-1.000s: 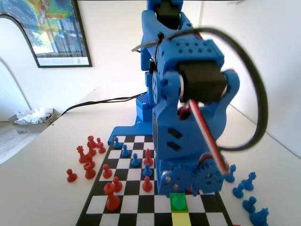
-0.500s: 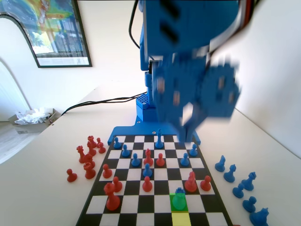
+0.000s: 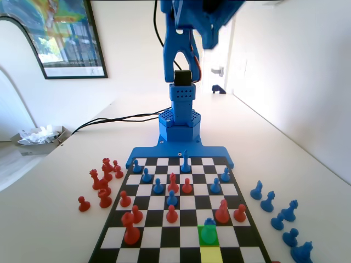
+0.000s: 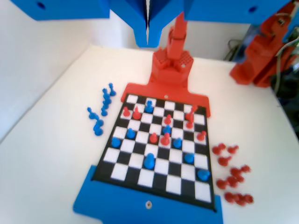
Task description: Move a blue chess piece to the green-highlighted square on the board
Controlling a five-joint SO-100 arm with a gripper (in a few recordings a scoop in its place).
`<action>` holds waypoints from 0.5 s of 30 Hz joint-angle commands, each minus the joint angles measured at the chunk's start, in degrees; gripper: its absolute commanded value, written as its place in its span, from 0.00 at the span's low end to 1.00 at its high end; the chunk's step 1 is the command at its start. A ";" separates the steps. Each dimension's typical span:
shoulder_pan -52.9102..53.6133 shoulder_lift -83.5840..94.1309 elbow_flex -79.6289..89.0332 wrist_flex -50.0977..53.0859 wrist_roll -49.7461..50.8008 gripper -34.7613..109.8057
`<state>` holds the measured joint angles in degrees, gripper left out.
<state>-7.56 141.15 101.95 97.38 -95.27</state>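
- The small blue plastic pawn-like piece tinted green by the highlight (image 3: 208,232) stood upright on the bright green-highlighted square (image 3: 208,239), in the second row from the near edge in the fixed view, with a yellow-highlighted square (image 3: 209,255) just in front of it.
- In the wrist view that same piece (image 4: 149,106) stood near the far end of the flat black-and-white chequered board (image 4: 140,175).
- The blue two-finger hand (image 4: 147,29) hung high above the board at the top of the wrist view, its jaws pressed together with only a thin slit between them and nothing in them.
- The piece was well apart from the hand, far below it.
- Plain blue pieces and red pieces were scattered over the board's squares.
- Beside the board on the white bench (image 3: 66,197), a cluster of red pieces (image 3: 102,183) lay at the left of the fixed view and a row of blue pieces (image 3: 279,216) at the right.
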 commanded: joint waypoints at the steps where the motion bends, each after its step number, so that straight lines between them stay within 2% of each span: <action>1: -0.70 11.25 6.33 0.44 -1.32 0.25; 11: 1.85 26.98 21.71 -6.06 -2.64 0.25; 15: 2.64 29.36 22.76 -6.06 -3.16 0.25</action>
<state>-4.83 168.31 124.37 92.11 -97.65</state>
